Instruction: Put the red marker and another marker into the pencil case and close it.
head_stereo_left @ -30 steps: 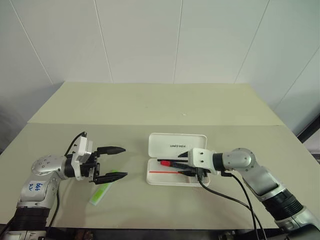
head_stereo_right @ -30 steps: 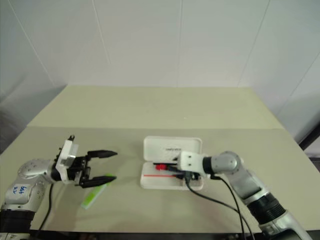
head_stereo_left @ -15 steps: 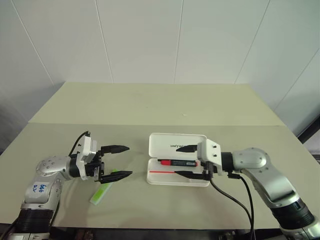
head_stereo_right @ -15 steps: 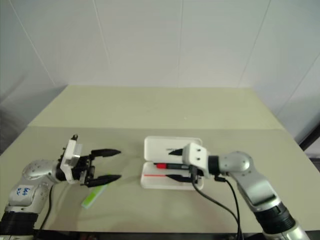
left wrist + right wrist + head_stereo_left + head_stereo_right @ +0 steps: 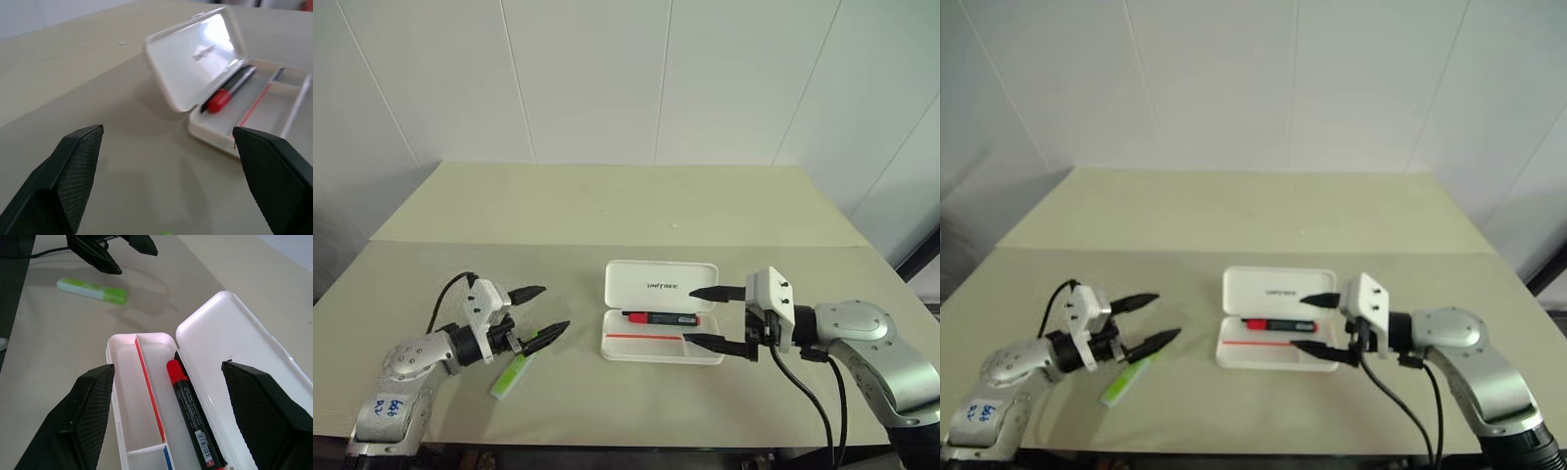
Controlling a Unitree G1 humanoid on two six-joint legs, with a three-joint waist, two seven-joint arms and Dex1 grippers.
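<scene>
Red marker in pencil case; right gripper withdrawn, empty.

Right hand has withdrawn from the pencil case, leaving the red marker inside; left hand lowered.

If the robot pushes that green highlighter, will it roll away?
Maybe a little. The green highlighter looks chunky and somewhat flattened, so it would probably slide more than roll. It seems stiff plastic and light, lying flat on the table, so the left tool could easily nudge it.
</scene>
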